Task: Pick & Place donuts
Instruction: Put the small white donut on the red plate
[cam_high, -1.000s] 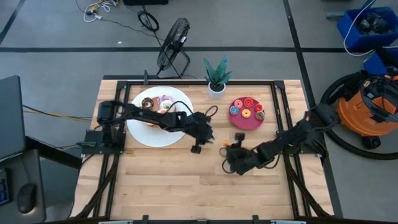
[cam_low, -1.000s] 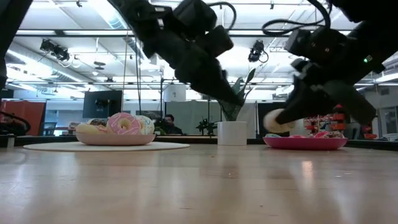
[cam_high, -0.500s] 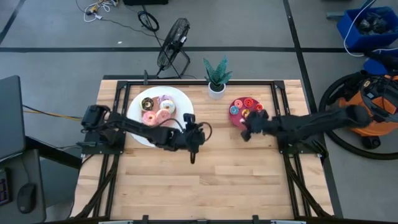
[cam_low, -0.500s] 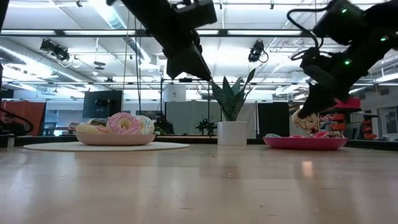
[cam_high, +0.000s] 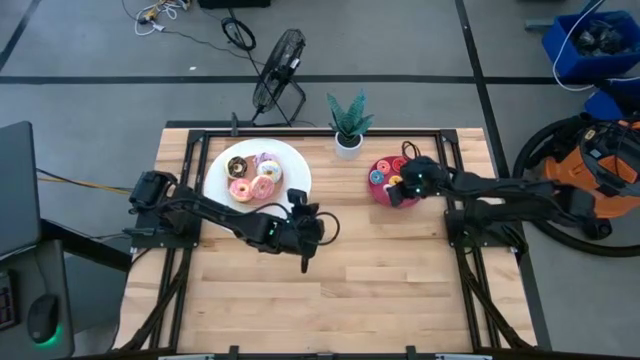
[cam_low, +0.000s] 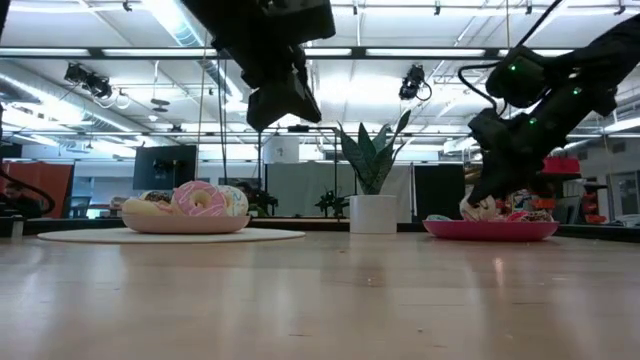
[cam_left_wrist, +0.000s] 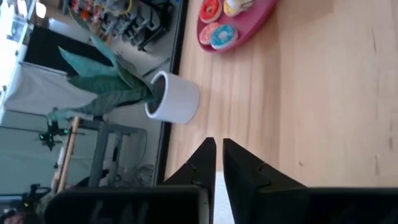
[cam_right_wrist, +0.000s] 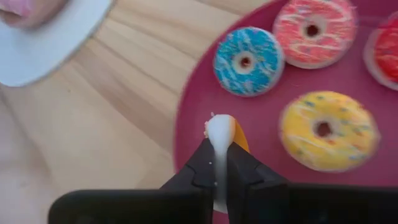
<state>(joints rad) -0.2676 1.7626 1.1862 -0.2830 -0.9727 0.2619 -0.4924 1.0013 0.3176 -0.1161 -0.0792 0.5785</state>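
The round magenta plastic dish (cam_high: 384, 192) sits far right on the light wooden table (cam_high: 330, 290). Over the dish's near-left part, the right gripper (cam_right_wrist: 220, 163) pinches a white-frosted orange toy donut (cam_right_wrist: 222, 132) on edge. To place it well, I would lower it onto the bare spot just beside the yellow donut (cam_right_wrist: 323, 130) and blue donut (cam_right_wrist: 248, 61), then release. The left gripper (cam_left_wrist: 217, 163) waits mid-table, fingers pressed nearly together, empty.

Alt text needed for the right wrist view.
The right gripper pinches a white-frosted donut on edge over the magenta dish, beside blue, yellow and pink donuts. A white plate's edge shows on the wooden table.
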